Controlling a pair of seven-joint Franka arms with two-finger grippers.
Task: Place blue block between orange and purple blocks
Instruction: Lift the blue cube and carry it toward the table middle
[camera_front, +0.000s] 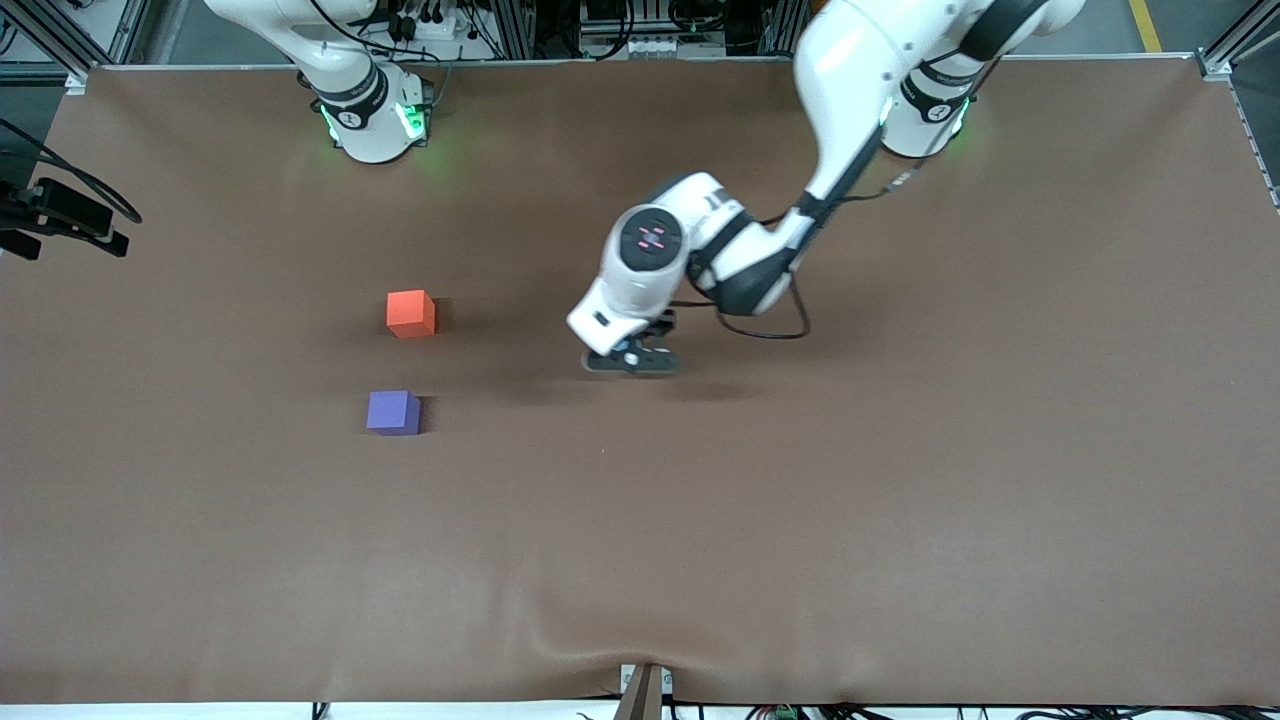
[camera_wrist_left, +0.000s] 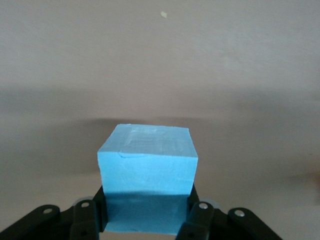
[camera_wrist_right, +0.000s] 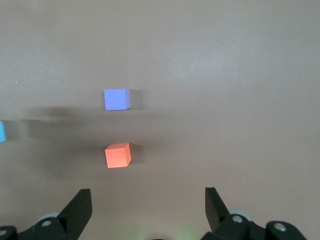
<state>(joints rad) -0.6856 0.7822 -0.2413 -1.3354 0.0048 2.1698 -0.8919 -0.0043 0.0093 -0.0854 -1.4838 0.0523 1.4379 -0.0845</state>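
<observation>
My left gripper (camera_wrist_left: 147, 204) is shut on the blue block (camera_wrist_left: 146, 170), a light sky-blue cube held by its two side faces. In the front view that gripper (camera_front: 632, 362) is over the middle of the table and covers the block. The orange block (camera_front: 411, 313) and the purple block (camera_front: 393, 412) sit apart toward the right arm's end, the purple one nearer the front camera. The right wrist view shows the orange block (camera_wrist_right: 118, 155), the purple block (camera_wrist_right: 116, 99) and a sliver of the blue block (camera_wrist_right: 1, 131). My right gripper (camera_wrist_right: 147, 197) is open and holds nothing.
A brown cloth (camera_front: 900, 500) covers the whole table, with a slight wrinkle at its front edge. My black right gripper (camera_front: 60, 215) juts in at the right arm's end. The right arm's base (camera_front: 370, 110) waits at the table's edge.
</observation>
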